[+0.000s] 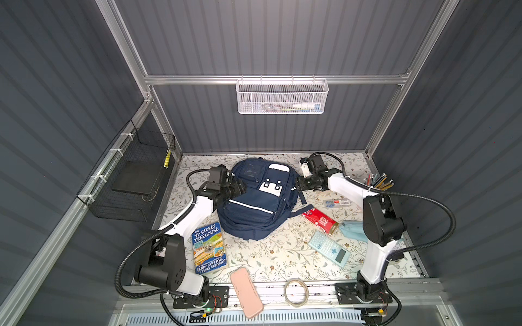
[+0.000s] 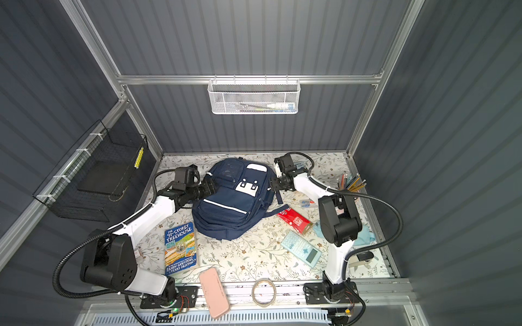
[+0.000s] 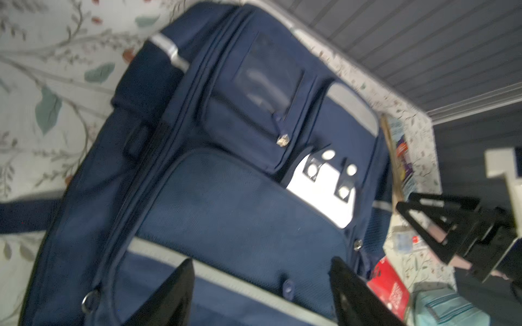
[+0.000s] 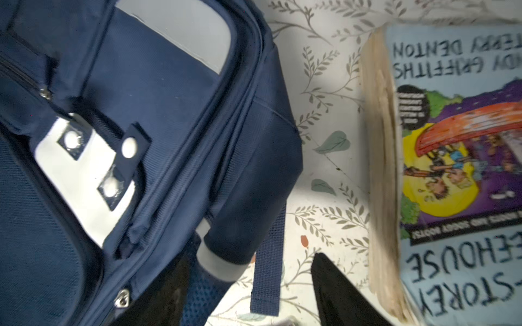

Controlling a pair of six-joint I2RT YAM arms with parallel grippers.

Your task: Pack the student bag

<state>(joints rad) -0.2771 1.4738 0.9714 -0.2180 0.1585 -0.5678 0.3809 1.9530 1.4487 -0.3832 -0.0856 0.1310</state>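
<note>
The student bag (image 1: 254, 209) (image 2: 226, 214), navy with white stripes and patches, lies front up in the middle of the flowered table. My left gripper (image 1: 240, 187) (image 2: 210, 187) hovers at its left side, open; in the left wrist view the left gripper (image 3: 261, 264) has only the bag's (image 3: 226, 197) front pocket and stripe between its fingers. My right gripper (image 1: 299, 183) (image 2: 272, 183) stands open at the bag's upper right edge. In the right wrist view a loose navy strap (image 4: 267, 271) of the bag (image 4: 155, 84) lies between the right gripper's (image 4: 250, 259) spread fingers, ungripped.
A blue book (image 1: 209, 248) lies left of the bag; a second book (image 4: 452, 169) lies at the back right. Red box (image 1: 319, 220), calculator (image 1: 329, 248), pale blue pouch (image 1: 353, 228), pencil cup (image 1: 380, 182) on the right. Pink case (image 1: 245, 292) and tape ring (image 1: 295, 292) at the front.
</note>
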